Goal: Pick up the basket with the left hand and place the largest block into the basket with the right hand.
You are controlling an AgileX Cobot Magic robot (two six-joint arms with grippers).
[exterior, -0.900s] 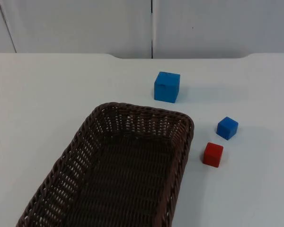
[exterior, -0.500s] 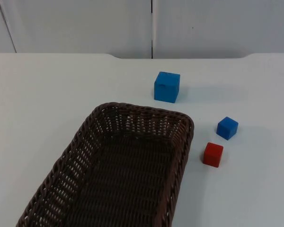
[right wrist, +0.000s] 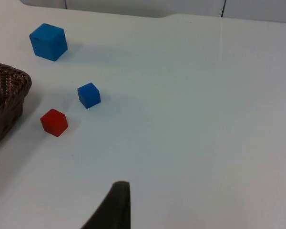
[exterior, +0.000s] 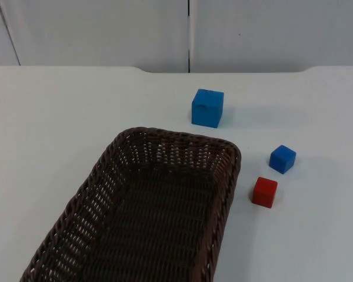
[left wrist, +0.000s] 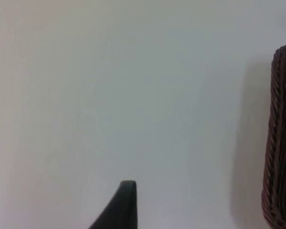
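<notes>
Top view. We are listing a dark brown wicker basket (exterior: 159, 211) lying on the white table (exterior: 47, 117), its long body running toward the camera. The large blue block (exterior: 207, 108), the biggest of the three, is sitting just beyond the basket's far rim, apart from it. A small blue block (exterior: 282, 158) and a small red block (exterior: 265, 192) are sitting close together, near the basket's far right corner, touching nothing. The grey partition wall (exterior: 106, 29) is closing off the table's far edge.

Left wrist view. We are noting one black fingertip of the left gripper (left wrist: 121, 205) over bare table, with the basket's woven wall (left wrist: 279, 138) well apart from it. We cannot tell whether this tool is clenched or released; it is grasping nothing that we can see.

Right wrist view. We are noting one fingertip of the right gripper (right wrist: 114, 205), far from all three blocks: large blue block (right wrist: 48, 42), small blue block (right wrist: 89, 95), small red block (right wrist: 54, 122), and a basket corner (right wrist: 9, 90). Its state too we cannot tell.

Step in hand, as we are judging it: the left arm reaching for the basket. It should be closing on a rim section, fingers astride the wall, then lifting level. Nothing is blocking the rim. For the right arm, the two small blocks are lying between it and the large one, so a descent from above looks safest.
</notes>
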